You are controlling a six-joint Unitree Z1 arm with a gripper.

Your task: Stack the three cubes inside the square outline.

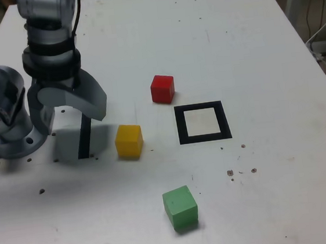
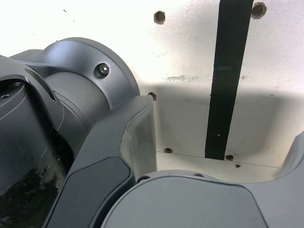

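Grey gripper at the exterior view's left, its fingers spread wide with nothing between them, above the black strip; next the yellow cube, then the red cube farther back, the green cube nearest the camera, and rightmost the square outline, all apart

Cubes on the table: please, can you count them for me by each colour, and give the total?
Red cube: 1
Yellow cube: 1
Green cube: 1
Total: 3 cubes
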